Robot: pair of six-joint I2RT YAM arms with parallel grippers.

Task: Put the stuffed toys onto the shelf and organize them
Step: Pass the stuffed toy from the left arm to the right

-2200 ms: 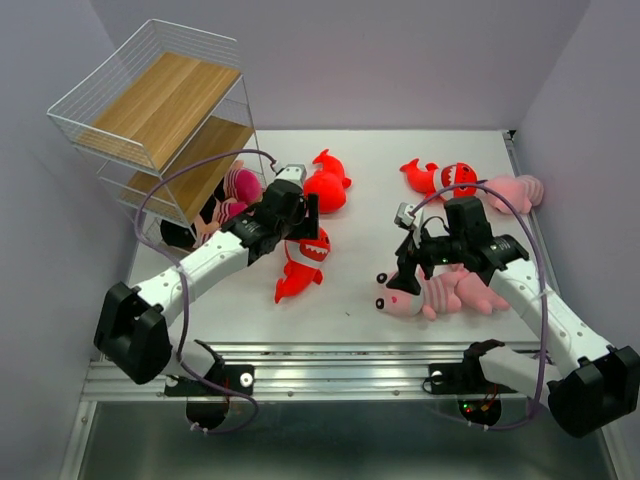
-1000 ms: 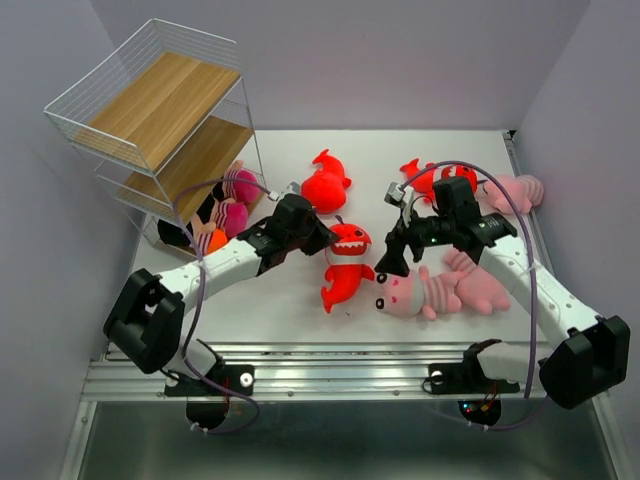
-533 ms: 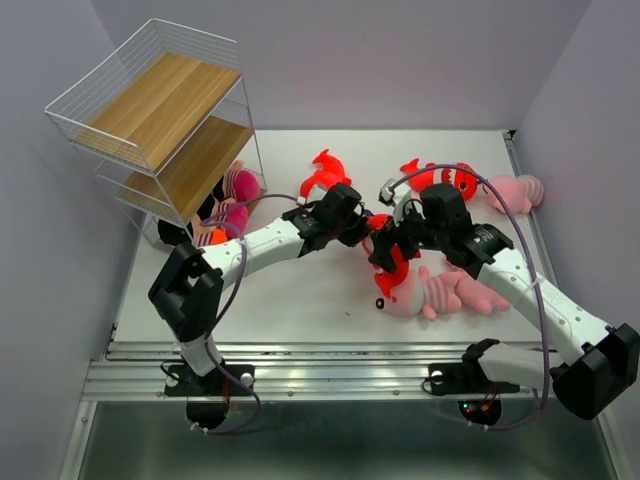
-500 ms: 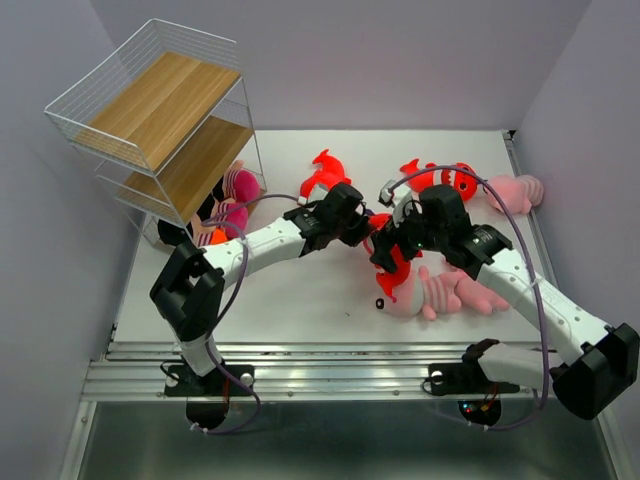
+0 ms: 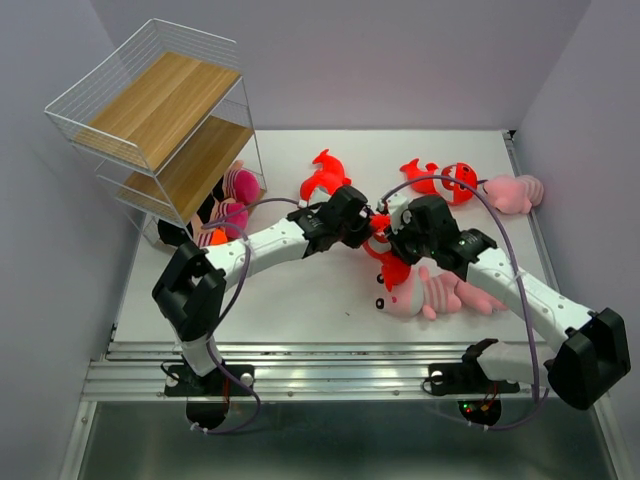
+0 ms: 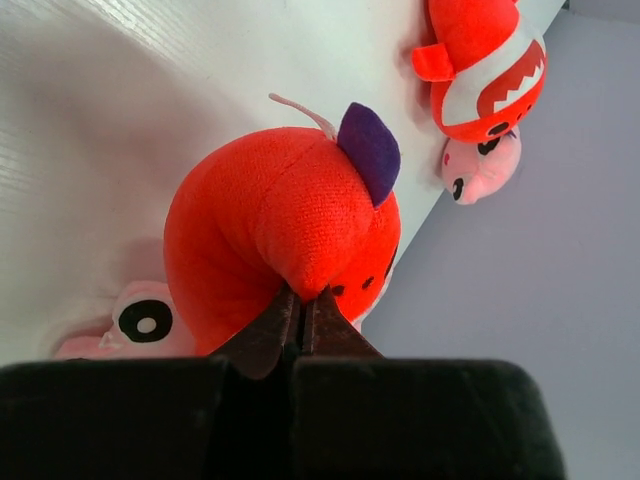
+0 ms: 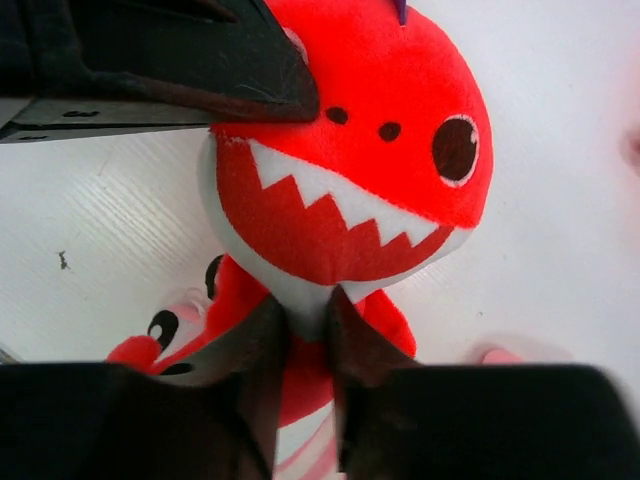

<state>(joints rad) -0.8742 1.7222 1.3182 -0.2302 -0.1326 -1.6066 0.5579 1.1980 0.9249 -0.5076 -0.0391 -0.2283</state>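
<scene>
The left gripper (image 6: pixel 300 312) pinches a fold of the red toothy fish (image 6: pixel 270 230) tightly between its fingertips. The right gripper (image 7: pixel 308 315) clamps that toy's white chin from the opposite side.

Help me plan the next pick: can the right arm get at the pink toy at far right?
Probably, once freed: the right gripper is pinching the red fish that the left gripper also holds. The pink toy lies in the open on that arm's side.
</scene>
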